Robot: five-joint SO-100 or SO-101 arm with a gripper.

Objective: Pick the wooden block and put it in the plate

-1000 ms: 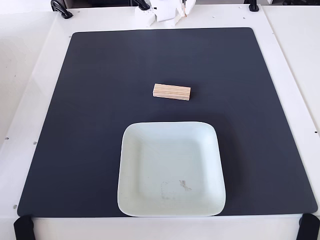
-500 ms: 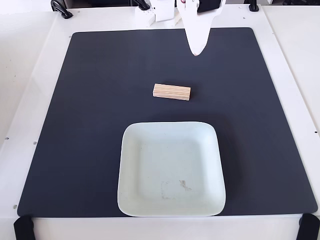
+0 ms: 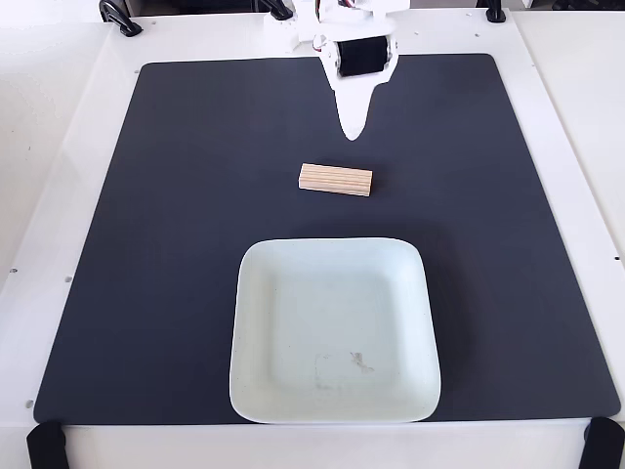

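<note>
My gripper [image 3: 352, 132] reaches in from 12 o'clock in the fixed view, white plastic tapering to one point; only a single tip shows, so I cannot tell if my jaws are apart or together. Nothing is held. The tip hangs just short of the wooden block [image 3: 336, 180], apart from it, a little toward 1 o'clock of its centre. My guess: I'm lining up for the approach, grasp not yet begun.

Block: small light-tan bar, lengthwise grain lines, lying flat with its long side running 9 to 3, slightly tilted. It's matte with sharp edges, so I judge it easy to pinch across the short width. It sits near mat centre, untouched.

At 6 o'clock of the block and near but not touching it is the plate [image 3: 256, 293], square with rounded corners, pale mint-white, glossy, shallow raised rim. It is empty and has a faint scuff inside toward its 6 o'clock edge. It's a big target, so the drop should be forgiving.

Both rest on a dark matte mat [image 3: 176, 195] on a white table [image 3: 59, 117]. Black clamps [image 3: 119, 18] sit at the table's 12 o'clock edge.
</note>
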